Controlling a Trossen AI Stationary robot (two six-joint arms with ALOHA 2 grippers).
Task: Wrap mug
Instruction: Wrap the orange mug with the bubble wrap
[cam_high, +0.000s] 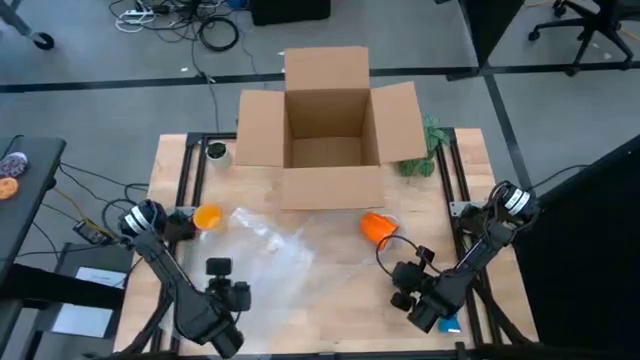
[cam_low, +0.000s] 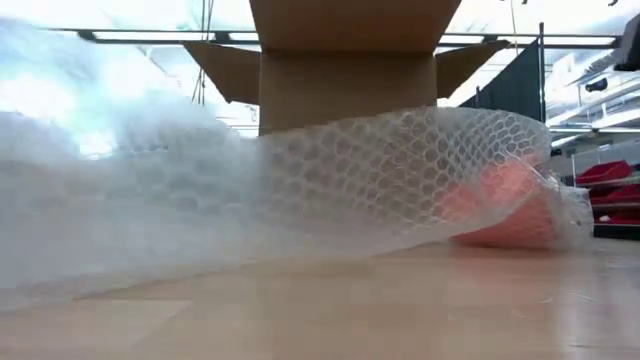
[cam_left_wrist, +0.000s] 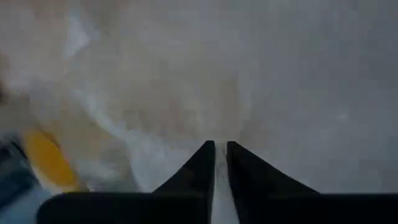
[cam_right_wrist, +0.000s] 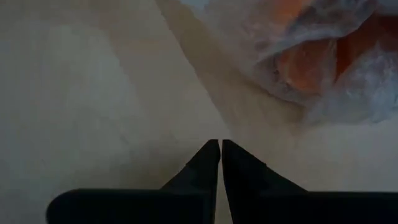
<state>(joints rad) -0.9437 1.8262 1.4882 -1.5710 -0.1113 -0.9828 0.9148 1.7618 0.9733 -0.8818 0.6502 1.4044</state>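
Mug, bright orange, lies on its side on the wooden table, right of centre, just in front of the cardboard box. One end of a clear bubble wrap sheet is over it; in the low view the orange shows through the bubbles at the sheet's right end, and the right wrist view sees it through crinkled plastic. The sheet spreads leftward across the table middle.

Right gripper sits near the table's front right, close to the mug but apart from it, touching nothing; fingers pressed together, nothing between them, bare wood under the tips. Left gripper is at the front left, by the near edge of the wrap; its fingers are nearly together with a thin slit between, gripping nothing that I can make out.

Box stands open at the back centre, flaps out, plain brown. A second orange item lies at the left beside the left arm, something green right of the box. No readable writing, labels or brands anywhere.
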